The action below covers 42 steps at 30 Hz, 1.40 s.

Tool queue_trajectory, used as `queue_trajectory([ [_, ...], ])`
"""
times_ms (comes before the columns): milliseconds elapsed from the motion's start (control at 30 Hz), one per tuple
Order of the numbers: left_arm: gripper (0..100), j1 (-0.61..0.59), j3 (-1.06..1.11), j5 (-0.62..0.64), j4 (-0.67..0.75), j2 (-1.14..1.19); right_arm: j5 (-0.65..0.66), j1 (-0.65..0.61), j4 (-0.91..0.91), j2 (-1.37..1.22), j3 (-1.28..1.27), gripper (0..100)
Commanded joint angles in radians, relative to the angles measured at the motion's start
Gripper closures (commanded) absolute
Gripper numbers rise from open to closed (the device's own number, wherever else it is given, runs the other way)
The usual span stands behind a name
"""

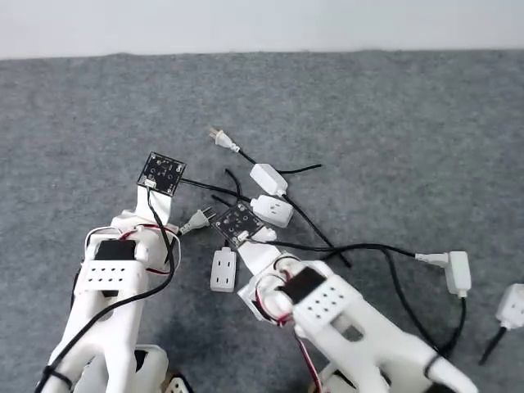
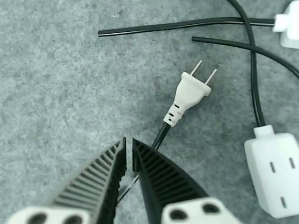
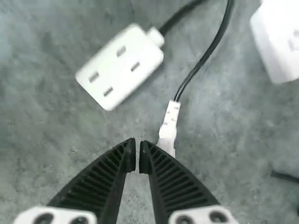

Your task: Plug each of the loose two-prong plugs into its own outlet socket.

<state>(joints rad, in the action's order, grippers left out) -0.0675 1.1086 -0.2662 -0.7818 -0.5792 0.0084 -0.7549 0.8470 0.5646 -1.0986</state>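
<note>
A white two-prong plug (image 2: 191,91) lies on the grey carpet, prongs pointing away from my left gripper (image 2: 129,150). That gripper is shut just short of it, over the plug's black cord. A white outlet socket (image 2: 275,179) lies beside them. My right gripper (image 3: 137,151) is shut, its tip right beside the small white end (image 3: 168,129) of a black cord; a white socket (image 3: 119,65) lies just beyond. In the high view this plug (image 1: 196,219) sits between the two arms, another plug (image 1: 219,137) lies farther back, and sockets (image 1: 272,210) (image 1: 223,270) cluster mid-table.
Black cords (image 1: 360,246) cross the carpet from the middle toward the right. Two more white sockets (image 1: 457,272) (image 1: 512,305) lie at the right edge. Another socket (image 1: 268,178) sits behind the cluster. A pale wall bounds the far side.
</note>
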Motion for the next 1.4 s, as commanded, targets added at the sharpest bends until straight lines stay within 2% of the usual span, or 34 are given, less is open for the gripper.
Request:
queue_trajectory([
  [0, 98, -0.002, -0.047, 0.006, 0.028, 0.002, 0.006, 0.062, -0.012, -0.045, 0.084, 99.0],
  [300, 98, 0.0, -0.045, 0.005, 0.028, 0.002, 0.061, 0.232, -0.027, -0.041, 0.084, 99.0],
  [500, 98, 0.006, -0.042, 0.005, 0.028, 0.003, 0.12, 0.236, -0.045, -0.042, 0.058, 99.0],
  [767, 98, 0.011, -0.042, 0.005, 0.028, 0.003, 0.107, 0.232, -0.054, -0.028, 0.071, 99.0],
  [833, 98, 0.009, -0.042, 0.005, 0.028, 0.003, 0.061, 0.22, -0.067, -0.031, 0.089, 98.7],
  [1000, 98, 0.009, -0.048, 0.008, 0.028, 0.003, -0.025, 0.166, -0.076, -0.042, 0.103, 82.9],
  [1067, 95, 0.009, -0.05, 0.011, 0.029, 0.003, -0.025, 0.163, -0.108, -0.042, 0.091, 80.1],
  [1233, 82, 0.012, -0.045, 0.011, 0.028, 0.003, -0.023, 0.166, -0.165, -0.101, 0.087, 80.1],
  [1367, 78, 0.014, -0.044, 0.009, 0.028, 0.003, -0.021, 0.17, -0.151, -0.171, 0.132, 81.1],
])
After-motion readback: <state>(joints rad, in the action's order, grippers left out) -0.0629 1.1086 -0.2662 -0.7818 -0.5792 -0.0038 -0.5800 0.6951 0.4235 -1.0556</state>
